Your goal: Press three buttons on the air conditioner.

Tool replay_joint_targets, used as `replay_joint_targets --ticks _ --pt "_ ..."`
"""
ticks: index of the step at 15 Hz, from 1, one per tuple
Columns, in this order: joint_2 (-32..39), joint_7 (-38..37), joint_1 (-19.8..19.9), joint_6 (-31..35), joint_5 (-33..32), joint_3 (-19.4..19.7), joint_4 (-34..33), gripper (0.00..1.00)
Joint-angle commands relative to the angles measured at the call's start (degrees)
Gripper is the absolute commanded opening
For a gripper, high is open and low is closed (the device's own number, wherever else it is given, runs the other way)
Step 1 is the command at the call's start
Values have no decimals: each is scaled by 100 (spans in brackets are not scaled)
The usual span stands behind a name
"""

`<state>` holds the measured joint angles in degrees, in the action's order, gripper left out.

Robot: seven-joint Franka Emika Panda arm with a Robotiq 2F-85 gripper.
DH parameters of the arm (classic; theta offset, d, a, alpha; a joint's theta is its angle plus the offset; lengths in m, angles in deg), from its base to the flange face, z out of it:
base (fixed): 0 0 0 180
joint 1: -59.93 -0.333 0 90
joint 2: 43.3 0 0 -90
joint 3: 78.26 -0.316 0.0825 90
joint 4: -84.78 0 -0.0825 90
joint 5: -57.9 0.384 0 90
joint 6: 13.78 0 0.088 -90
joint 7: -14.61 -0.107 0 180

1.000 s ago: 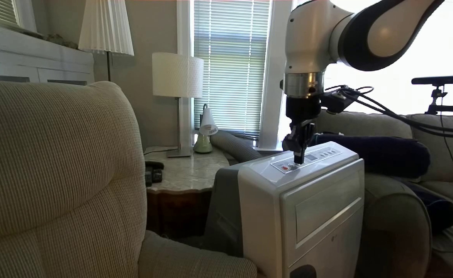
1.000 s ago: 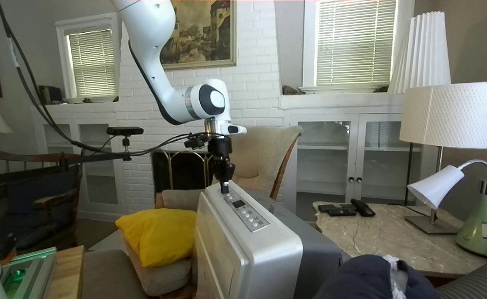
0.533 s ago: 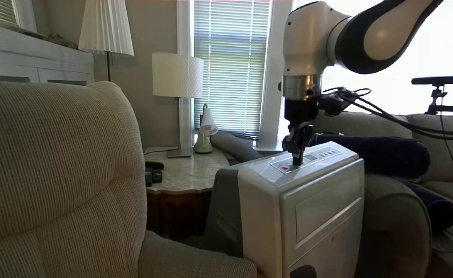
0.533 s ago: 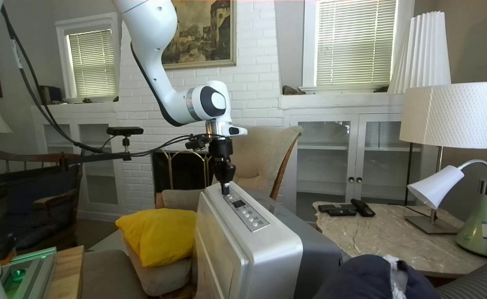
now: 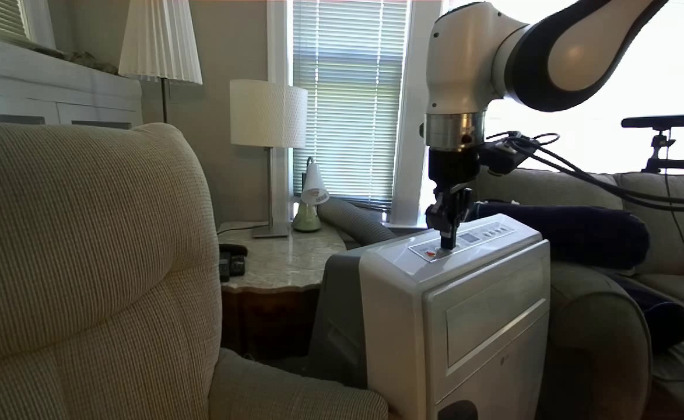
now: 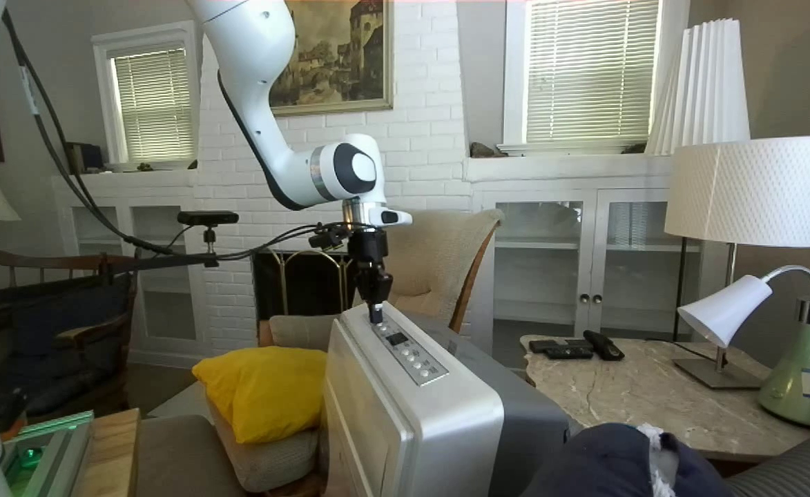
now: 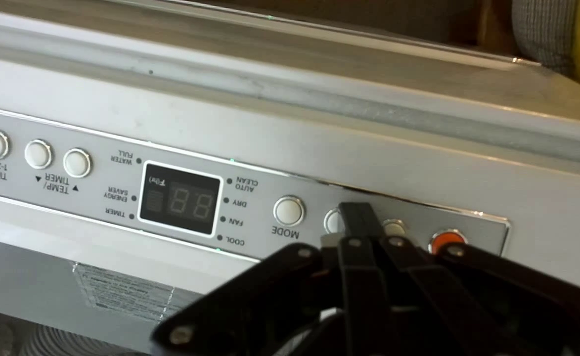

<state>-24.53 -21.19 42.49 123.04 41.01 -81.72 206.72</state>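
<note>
The white air conditioner shows in both exterior views. In the wrist view its control panel has a dark display, a white MODE button, two more white buttons, an orange-red button and several white buttons at the left. My gripper is shut and empty, pointing down at the panel. Its fingertips overlap the gap between the white button beside MODE and the white button beside the orange-red one, partly covering both. Contact with the panel or a button cannot be told.
A striped armchair stands beside the air conditioner, and a sofa on its far side. A marble-topped table with lamps and remotes is behind it. A grey hose runs to the window. A yellow pillow lies near its front.
Over the last second my shut gripper has moved slightly down and a little sideways over the panel. In the last half second it has barely moved.
</note>
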Motion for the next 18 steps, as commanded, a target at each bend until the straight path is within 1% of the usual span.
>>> replay_joint_targets --ticks 1,7,14,18 --pt "-156 -29 -7 -93 -80 71 33 0" --pt "-283 -76 -3 -64 -170 146 149 0" --pt "-444 -126 17 -291 -323 220 240 0" --pt "-512 -86 41 -367 -419 194 366 0"
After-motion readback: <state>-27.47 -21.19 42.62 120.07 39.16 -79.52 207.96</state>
